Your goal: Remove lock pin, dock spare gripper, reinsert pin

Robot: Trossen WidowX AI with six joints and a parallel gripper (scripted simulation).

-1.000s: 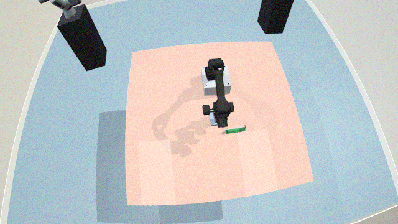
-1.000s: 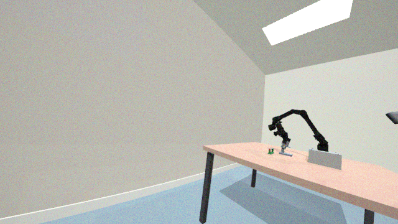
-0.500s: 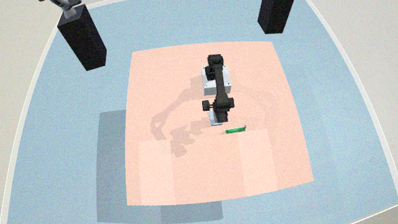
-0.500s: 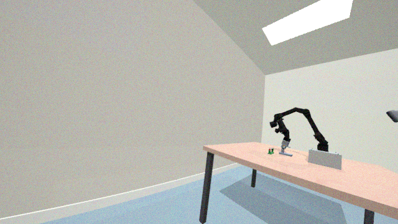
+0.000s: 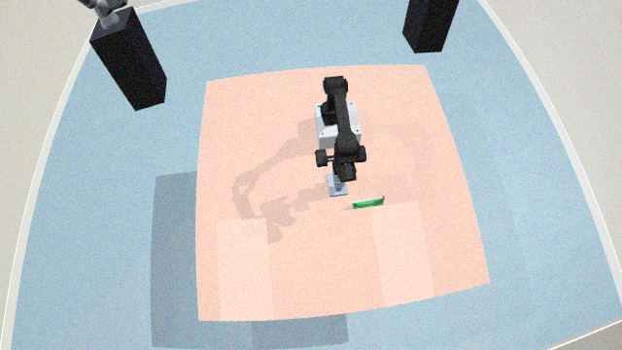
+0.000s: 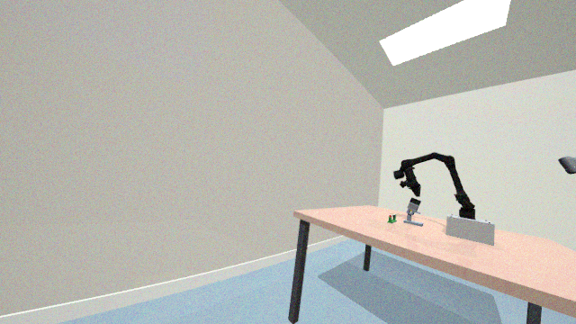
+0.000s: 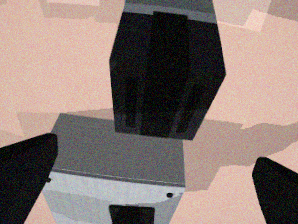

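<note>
My gripper (image 6: 418, 195) (image 7: 157, 156) is open and empty, just above the spare gripper (image 6: 413, 206) (image 7: 167, 75), with a small gap in the exterior view. The spare gripper, a grey body with a black end, stands tilted on top of the mount (image 5: 337, 191) (image 6: 413, 222), which has a blue-grey base plate. In the top view my arm hides most of it. A small part sticks out sideways near the socket in the exterior view; it is too small to tell if it is the lock pin. The spigot is hidden.
A green holder (image 5: 367, 203) (image 6: 391, 220) with a small red part at one end stands beside the mount on the table (image 5: 292, 282) (image 6: 351, 218). The arm's pale base box (image 5: 327, 141) (image 6: 470, 230) (image 7: 80, 192) is behind the mount.
</note>
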